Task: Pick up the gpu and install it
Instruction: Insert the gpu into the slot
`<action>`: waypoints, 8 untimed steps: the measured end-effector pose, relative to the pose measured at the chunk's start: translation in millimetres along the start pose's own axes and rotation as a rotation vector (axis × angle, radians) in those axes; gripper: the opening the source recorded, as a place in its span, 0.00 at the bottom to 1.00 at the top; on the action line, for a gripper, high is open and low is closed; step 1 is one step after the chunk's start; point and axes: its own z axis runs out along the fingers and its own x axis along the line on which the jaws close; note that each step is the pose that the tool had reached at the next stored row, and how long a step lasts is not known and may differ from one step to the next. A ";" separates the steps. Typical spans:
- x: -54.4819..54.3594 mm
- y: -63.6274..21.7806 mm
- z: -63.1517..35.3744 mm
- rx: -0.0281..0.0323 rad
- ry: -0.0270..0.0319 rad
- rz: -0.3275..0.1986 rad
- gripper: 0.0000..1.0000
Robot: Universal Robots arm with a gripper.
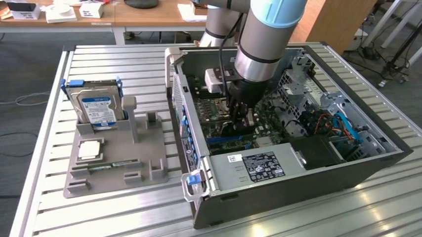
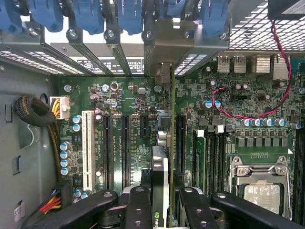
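The gpu (image 2: 162, 157) is seen edge-on in the wrist view, a thin dark card standing upright over the green motherboard (image 2: 138, 143) between the black expansion slots. Its pale metal bracket (image 2: 163, 45) reaches the case's rear slot openings. My gripper (image 2: 164, 202) is shut on the card, with black fingers (image 2: 138, 210) on either side of it. In the exterior view my gripper (image 1: 240, 121) is down inside the open computer case (image 1: 329, 173), and the dark gpu (image 1: 232, 132) hangs below it just above the board. I cannot tell whether the card's edge is seated in a slot.
A grey holder (image 1: 142, 158) at the exterior view's left carries a hard drive (image 1: 99, 106), a processor (image 1: 90, 148) and a RAM stick (image 1: 105, 168). Inside the case are the power supply (image 1: 264, 165), blue slot clips (image 2: 90, 14), a white slot (image 2: 87, 148) and a processor socket (image 2: 259, 186).
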 end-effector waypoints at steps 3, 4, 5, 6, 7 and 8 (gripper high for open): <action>0.0 0.0 0.1 0.0000 -0.0001 0.000 0.27; 0.0 0.0 0.4 0.0001 -0.0003 0.000 0.27; 0.0 0.0 0.7 0.0000 -0.0004 0.000 0.27; 0.0 0.0 0.7 0.0000 -0.0003 0.000 0.27; 0.0 0.0 0.7 -0.0001 -0.0003 0.000 0.27; 0.0 0.0 0.7 0.0000 -0.0003 0.000 0.27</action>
